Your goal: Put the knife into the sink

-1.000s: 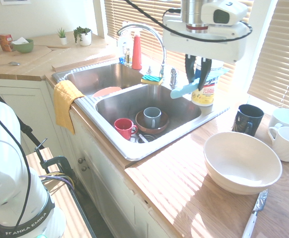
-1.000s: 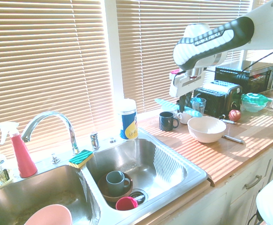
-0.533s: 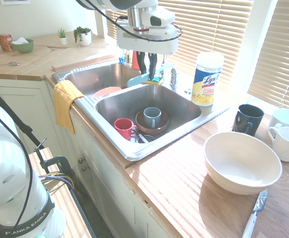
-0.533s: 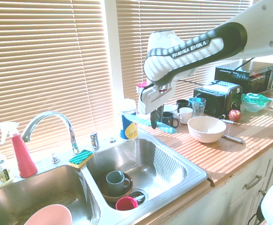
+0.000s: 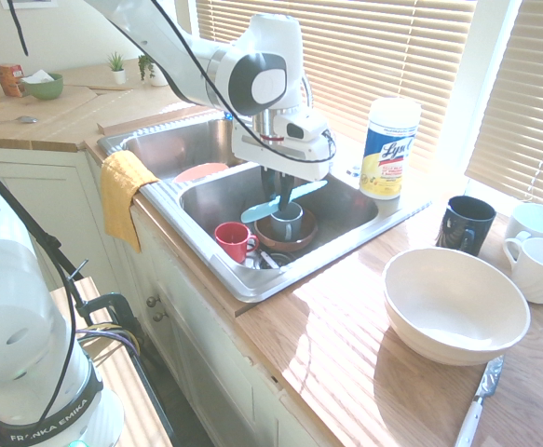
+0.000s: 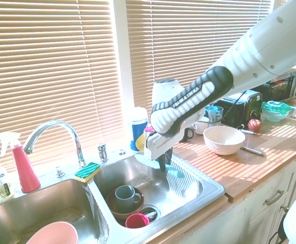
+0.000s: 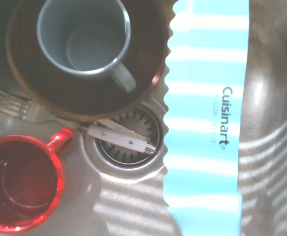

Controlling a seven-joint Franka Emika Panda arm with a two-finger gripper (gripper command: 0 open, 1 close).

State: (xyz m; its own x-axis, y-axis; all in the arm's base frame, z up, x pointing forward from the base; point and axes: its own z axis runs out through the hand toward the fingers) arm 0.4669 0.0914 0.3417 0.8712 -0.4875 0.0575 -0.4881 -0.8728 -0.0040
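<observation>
My gripper (image 5: 283, 194) is shut on the knife (image 5: 301, 194), a long turquoise blade with pale stripes, held roughly level. It hangs above the right basin of the steel sink (image 5: 206, 253), just above a grey mug in a brown bowl (image 5: 286, 223). From the other side, the gripper (image 6: 165, 162) is still above the rim of the sink (image 6: 208, 195). In the wrist view the knife (image 7: 207, 123) stretches over the basin floor beside the drain (image 7: 123, 145). A red mug (image 7: 20, 187) and a fork (image 7: 13, 102) lie close by.
A red mug (image 5: 234, 240) sits in the right basin and a pink bowl (image 5: 201, 171) in the left one. On the counter stand a wipes canister (image 5: 388, 149), a dark mug (image 5: 465, 223), white mugs (image 5: 536, 251) and a wide white bowl (image 5: 455, 303). A yellow cloth (image 5: 122, 191) hangs over the rim.
The arm has swung from above the counter by the wipes canister across and down to above the right basin, carrying the knife with it. The grip has stayed shut.
</observation>
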